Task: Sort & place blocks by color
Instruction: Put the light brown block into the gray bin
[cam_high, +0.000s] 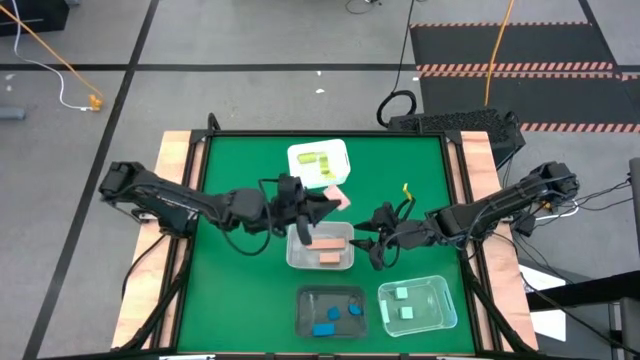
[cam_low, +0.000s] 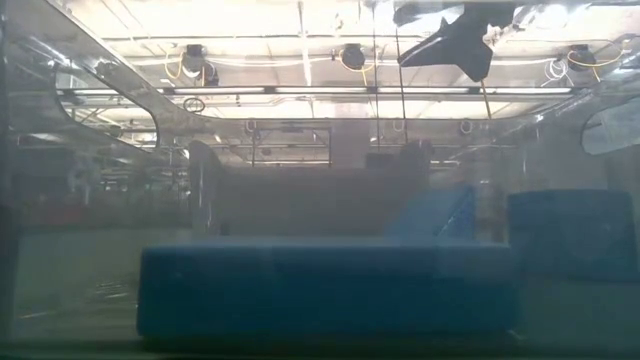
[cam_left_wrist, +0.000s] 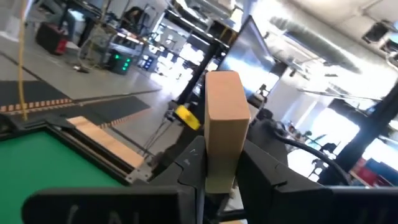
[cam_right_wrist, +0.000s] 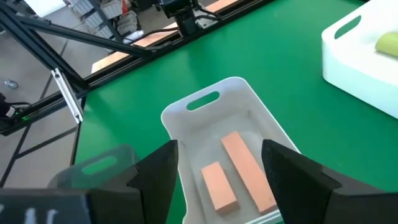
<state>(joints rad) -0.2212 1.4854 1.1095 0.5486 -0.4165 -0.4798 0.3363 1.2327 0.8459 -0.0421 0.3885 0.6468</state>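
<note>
Currently, step in hand: the salmon-tan blocks are being gathered in their tub; one more is on its way.
Left gripper (cam_left_wrist: 214, 186): it is clenched on a salmon-tan rectangular bar block (cam_left_wrist: 222, 127), which stands upright between the fingers, above and just beyond the far edge of the clear plastic tub with salmon-tan blocks (cam_high: 297, 257).
Right gripper (cam_right_wrist: 217, 180): its fingers are spread and it holds nothing; it hovers just beside the right edge of the same tub.
Tub content: two salmon-tan bars (cam_right_wrist: 239, 177) lie side by side on the bottom.
Other tubs: the white tub (cam_high: 337, 155) has yellow-green pieces, the dark tub (cam_high: 305, 318) blue ones, and the clear tub at the front right (cam_high: 445, 300) mint ones.
Loose piece: none lies on the green mat (cam_high: 240, 160) between the white tub and the centre tub.
Next move, as I judge: the left gripper should go over the free part of the tub, come lower, and only then release.
</note>
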